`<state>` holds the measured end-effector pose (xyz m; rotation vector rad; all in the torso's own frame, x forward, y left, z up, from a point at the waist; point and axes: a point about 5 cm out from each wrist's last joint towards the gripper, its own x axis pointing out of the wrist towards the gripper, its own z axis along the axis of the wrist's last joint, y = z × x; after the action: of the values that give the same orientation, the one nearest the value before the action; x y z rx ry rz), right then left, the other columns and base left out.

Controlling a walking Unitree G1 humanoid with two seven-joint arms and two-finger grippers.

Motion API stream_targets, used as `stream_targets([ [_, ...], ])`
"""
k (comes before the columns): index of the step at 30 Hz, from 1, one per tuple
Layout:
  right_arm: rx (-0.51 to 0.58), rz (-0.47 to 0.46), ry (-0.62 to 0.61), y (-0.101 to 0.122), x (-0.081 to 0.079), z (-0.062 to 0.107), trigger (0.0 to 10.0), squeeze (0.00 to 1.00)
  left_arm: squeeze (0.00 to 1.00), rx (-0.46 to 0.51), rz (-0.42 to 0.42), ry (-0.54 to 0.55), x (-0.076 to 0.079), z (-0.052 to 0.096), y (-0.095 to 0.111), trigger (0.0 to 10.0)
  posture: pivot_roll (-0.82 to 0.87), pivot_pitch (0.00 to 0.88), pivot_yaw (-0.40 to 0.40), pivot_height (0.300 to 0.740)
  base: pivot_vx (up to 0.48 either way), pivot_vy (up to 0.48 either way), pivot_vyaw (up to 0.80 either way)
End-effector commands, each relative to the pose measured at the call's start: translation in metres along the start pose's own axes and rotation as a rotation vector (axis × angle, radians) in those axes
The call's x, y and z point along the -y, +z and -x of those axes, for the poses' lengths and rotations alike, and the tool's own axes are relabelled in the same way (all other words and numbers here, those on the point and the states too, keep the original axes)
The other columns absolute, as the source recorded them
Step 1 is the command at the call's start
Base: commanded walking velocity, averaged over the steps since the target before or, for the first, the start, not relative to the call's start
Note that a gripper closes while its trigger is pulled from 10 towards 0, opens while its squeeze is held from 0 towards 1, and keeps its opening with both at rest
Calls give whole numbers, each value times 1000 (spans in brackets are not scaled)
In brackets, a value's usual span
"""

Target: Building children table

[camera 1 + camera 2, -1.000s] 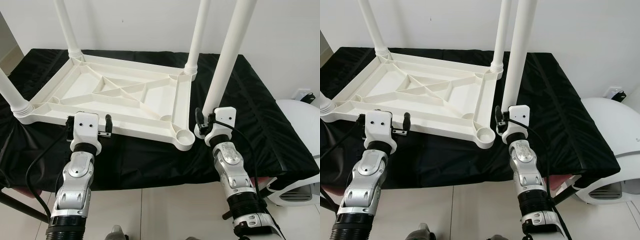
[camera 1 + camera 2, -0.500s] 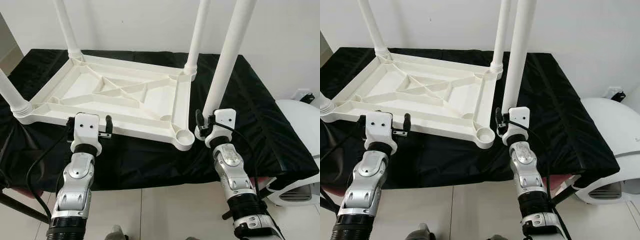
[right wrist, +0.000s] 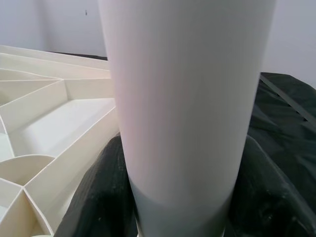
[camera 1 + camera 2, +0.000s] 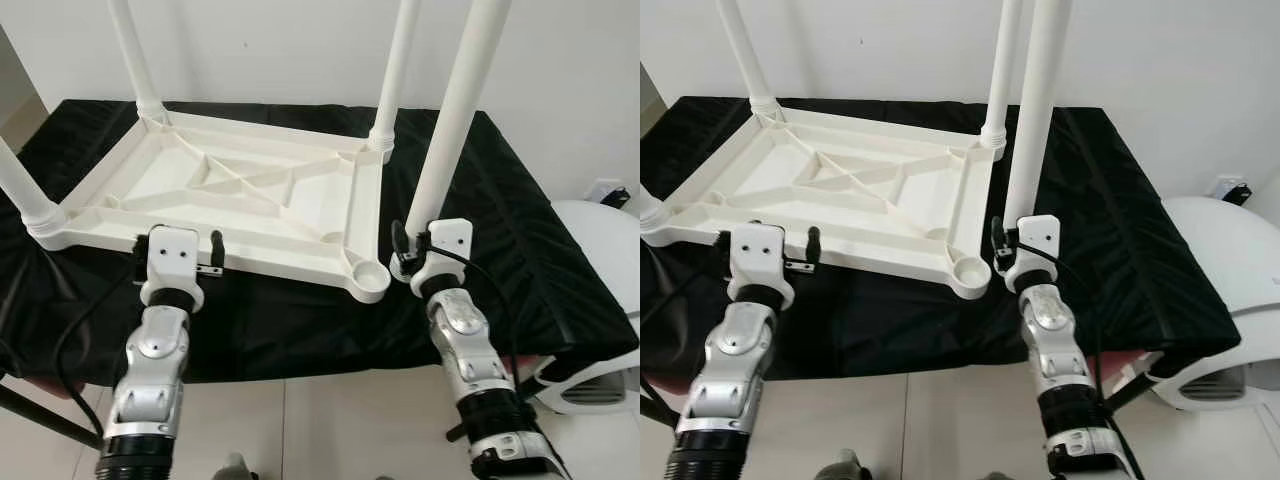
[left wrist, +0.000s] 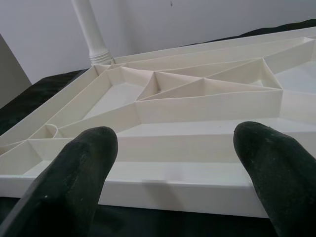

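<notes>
A white plastic table top lies upside down on a black cloth, its ribbed underside up. Three white legs stand in its corners: far left, far right and near left. The near right corner socket holds nothing. My right gripper is shut on a fourth white leg, held upright just right of that socket. In the right wrist view the leg stands between black fingers. My left gripper is open at the top's near edge, its fingers apart.
The black cloth covers a low surface that ends near my arms, with pale tiled floor below. A white rounded appliance stands at the right. A white wall rises behind.
The right gripper with the leg has stayed beside the table top's near right corner. The left gripper has stayed put.
</notes>
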<state>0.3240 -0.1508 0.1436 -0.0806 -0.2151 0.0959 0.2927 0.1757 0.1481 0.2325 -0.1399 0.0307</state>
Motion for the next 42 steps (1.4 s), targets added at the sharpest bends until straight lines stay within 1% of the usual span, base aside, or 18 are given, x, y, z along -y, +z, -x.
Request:
stream_targets([
  [1,3,-4,-10,-1,1,0,10000,0,0,-15,0,74,-2,1,-4,10000,85,91,-37,740,0,0,0],
  [42,7,-6,-4,0,0,-1,10000,0,0,-4,-3,85,-4,2,-2,10000,93,91,-43,740,0,0,0],
])
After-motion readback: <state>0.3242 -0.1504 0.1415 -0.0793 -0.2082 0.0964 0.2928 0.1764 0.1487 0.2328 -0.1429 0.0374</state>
